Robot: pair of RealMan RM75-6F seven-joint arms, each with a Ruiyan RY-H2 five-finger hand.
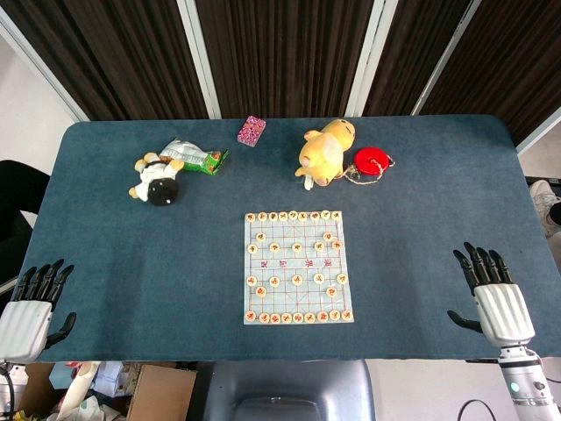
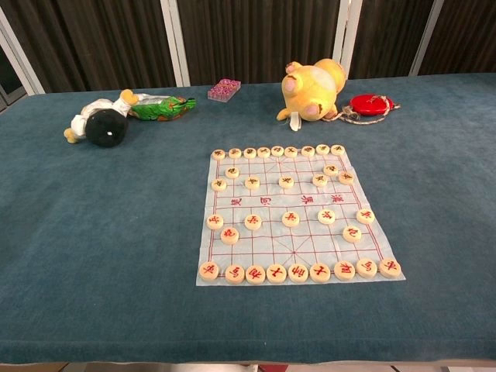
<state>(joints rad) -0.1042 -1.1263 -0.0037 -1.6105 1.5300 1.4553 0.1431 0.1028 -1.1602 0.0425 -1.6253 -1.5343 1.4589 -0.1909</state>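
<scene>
A Chinese chess sheet (image 1: 297, 266) (image 2: 293, 215) lies in the middle of the blue table, with several round wooden pieces (image 1: 273, 281) (image 2: 291, 218) set out on it. My left hand (image 1: 35, 309) hovers at the table's near left corner, fingers spread and holding nothing. At the near right edge my right hand (image 1: 491, 292) is likewise spread and empty. Both hands are well apart from the sheet. The chest view shows neither hand.
At the back lie a yellow plush toy (image 1: 324, 152) (image 2: 312, 88), a red disc with string (image 1: 372, 161) (image 2: 370, 104), a small pink box (image 1: 252, 131) (image 2: 224, 89), a green packet (image 1: 196, 157) (image 2: 161, 107) and a black-and-white plush doll (image 1: 156, 181) (image 2: 101, 124).
</scene>
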